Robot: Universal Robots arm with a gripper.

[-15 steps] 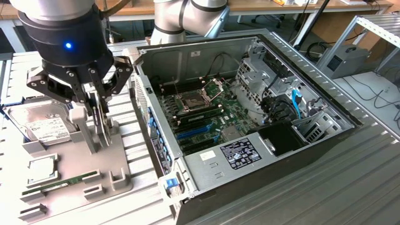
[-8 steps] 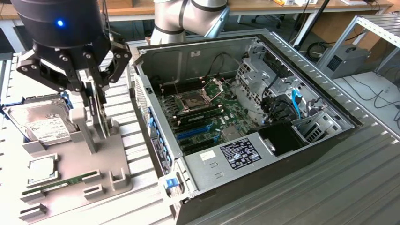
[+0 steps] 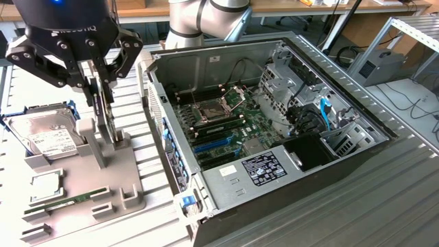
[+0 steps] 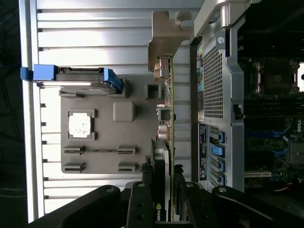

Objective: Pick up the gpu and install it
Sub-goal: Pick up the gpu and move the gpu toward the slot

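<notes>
In the exterior view, my gripper (image 3: 96, 85) is clamped on the graphics card (image 3: 104, 116). The card stands on edge at the grey holder (image 3: 103, 177), beside the open computer case (image 3: 343, 154). I judge a straight pull without twist suits best.

In the wrist view, the fingers (image 4: 140, 204) pinch the card squarely. Its metal bracket (image 4: 166, 35) lies near the case wall, so I mind that edge.

Exterior view high and oblique, looking down at open computer case (image 3: 226, 64) and grey parts tray (image 3: 103, 180), wrist view close, straight down past the fingers (image 4: 142, 204), both sharing tray and case side
</notes>
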